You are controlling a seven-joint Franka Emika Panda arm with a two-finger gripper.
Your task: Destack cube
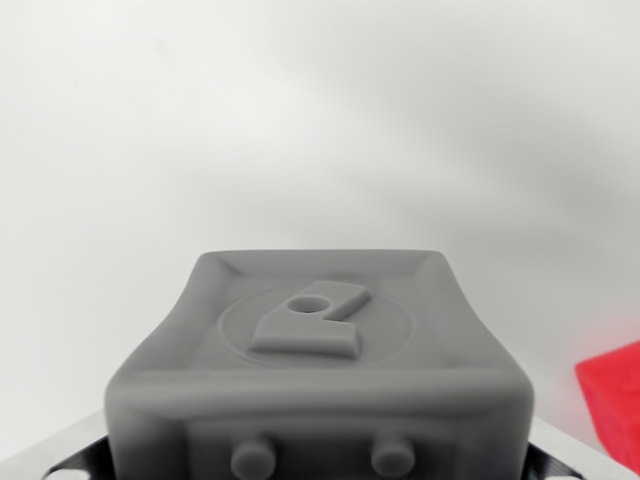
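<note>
The surface [300, 120] is plain white, softly shadowed and out of focus. Up close at the bottom of the wrist view sits a grey cube [320, 370], filling the lower middle, a raised figure in a ring on its top face and two studs on its near side. A red block [612, 400] peeks in at the right edge, apart from it. Whether the hand is apart or together, I cannot tell.

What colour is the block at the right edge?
Red, seen in the wrist view, partly cut off.
</note>
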